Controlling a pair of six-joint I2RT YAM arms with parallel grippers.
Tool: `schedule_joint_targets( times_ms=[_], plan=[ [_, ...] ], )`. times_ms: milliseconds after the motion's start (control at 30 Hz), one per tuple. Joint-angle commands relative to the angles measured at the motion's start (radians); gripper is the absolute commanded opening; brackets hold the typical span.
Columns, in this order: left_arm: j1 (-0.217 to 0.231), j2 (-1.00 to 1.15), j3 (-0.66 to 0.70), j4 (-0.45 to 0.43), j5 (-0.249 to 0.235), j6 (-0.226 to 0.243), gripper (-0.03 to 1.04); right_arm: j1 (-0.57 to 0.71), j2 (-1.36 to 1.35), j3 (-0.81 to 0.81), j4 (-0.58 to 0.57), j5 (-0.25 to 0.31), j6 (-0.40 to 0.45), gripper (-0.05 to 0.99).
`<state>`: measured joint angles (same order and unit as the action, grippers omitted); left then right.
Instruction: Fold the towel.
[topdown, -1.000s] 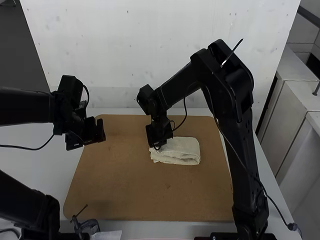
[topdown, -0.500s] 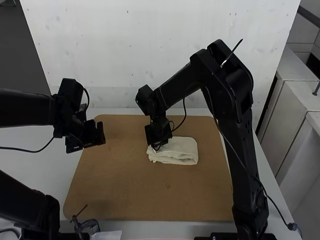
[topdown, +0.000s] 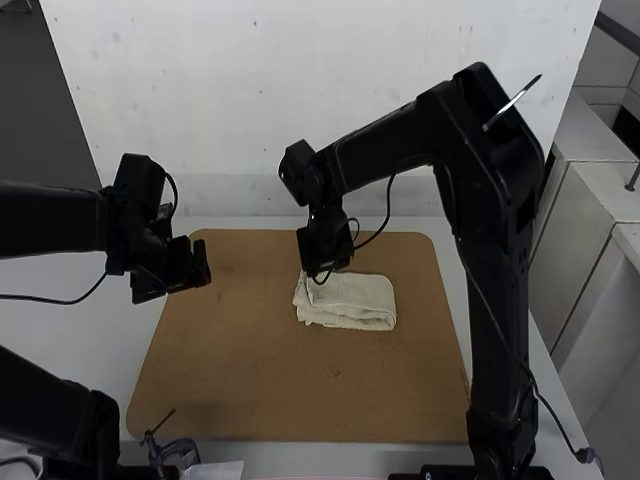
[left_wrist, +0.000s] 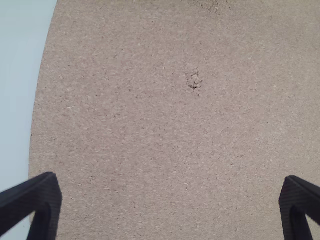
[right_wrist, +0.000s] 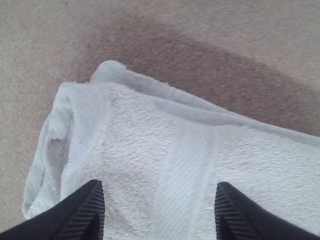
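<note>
The white towel (topdown: 350, 302) lies folded in several layers on the brown board, its layers showing along one long side. Just above the towel's left end is my right gripper (topdown: 318, 276). In the right wrist view the fingers of the right gripper (right_wrist: 161, 197) stand wide apart over the towel (right_wrist: 135, 150), holding none of it. My left gripper (topdown: 204, 262) is over the board's left edge, well apart from the towel. Its own wrist view has the left gripper (left_wrist: 170, 187) open above bare board.
The brown board (topdown: 290, 385) lies on a white table (topdown: 60, 310), with a pale wall behind. At the near left edge stands a small metal clamp (topdown: 178, 452) beside a piece of paper (topdown: 214, 470). Cables hang from both arms.
The right gripper has risen off the towel and its arm has shifted right. Before that, the towel slid slightly left. The left arm has barely moved.
</note>
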<state>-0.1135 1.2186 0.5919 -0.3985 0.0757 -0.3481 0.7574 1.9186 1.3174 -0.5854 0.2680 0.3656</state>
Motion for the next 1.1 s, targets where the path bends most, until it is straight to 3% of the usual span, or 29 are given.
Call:
schedule_joint_targets(
  times_ms=[0, 100, 133, 400, 667, 967, 1067],
  plan=[
    [-0.008, -0.047, 0.003, 0.0, 0.004, 0.008, 0.98, -0.073, -0.104, 0.006, -0.01, 0.022, -0.024, 0.56],
    [-0.009, -0.083, 0.005, -0.008, 0.003, 0.008, 0.98, -0.139, -0.176, -0.041, -0.005, 0.017, -0.036, 0.87],
    [-0.009, -0.09, 0.005, -0.011, -0.002, 0.008, 0.98, -0.162, -0.199, -0.06, 0.002, 0.016, -0.047, 0.91],
    [-0.003, -0.156, -0.007, -0.005, -0.013, 0.008, 0.98, -0.379, -0.425, -0.302, 0.157, -0.012, -0.137, 0.96],
    [-0.018, -0.324, -0.05, 0.033, -0.099, 0.052, 0.97, -0.572, -0.767, -0.577, 0.326, -0.052, -0.217, 0.96],
    [-0.034, -0.465, -0.061, 0.046, -0.163, 0.049, 0.97, -0.655, -1.262, -0.843, 0.368, -0.041, -0.277, 0.96],
    [-0.037, -0.499, -0.072, 0.047, -0.177, 0.049, 0.97, -0.672, -1.428, -0.906, 0.357, -0.009, -0.306, 0.96]
  ],
)
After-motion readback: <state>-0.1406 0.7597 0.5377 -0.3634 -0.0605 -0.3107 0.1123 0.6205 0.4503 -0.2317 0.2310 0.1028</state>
